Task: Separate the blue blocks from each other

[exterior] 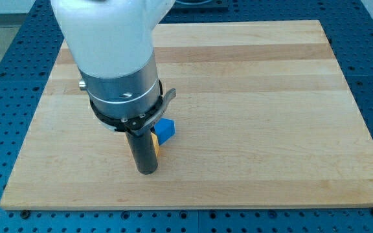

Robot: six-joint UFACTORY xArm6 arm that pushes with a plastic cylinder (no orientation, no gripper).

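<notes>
Down at lower centre, my tip (147, 171) sits touching a yellow block (155, 145), one blue block (166, 130) just behind; no jaws here, second blue hidden, separation unjudgeable.

The wooden board (251, 97) lies open across its whole right half and along the view's top, with wide room there for passing. The only clutter sits low on the view's left: a blue block (166, 130) touching a yellow block (154, 145), both tight against my rod, whose tip (147, 171) rests just below them. The arm's bulky body (112, 58) hides the board above that cluster.
</notes>
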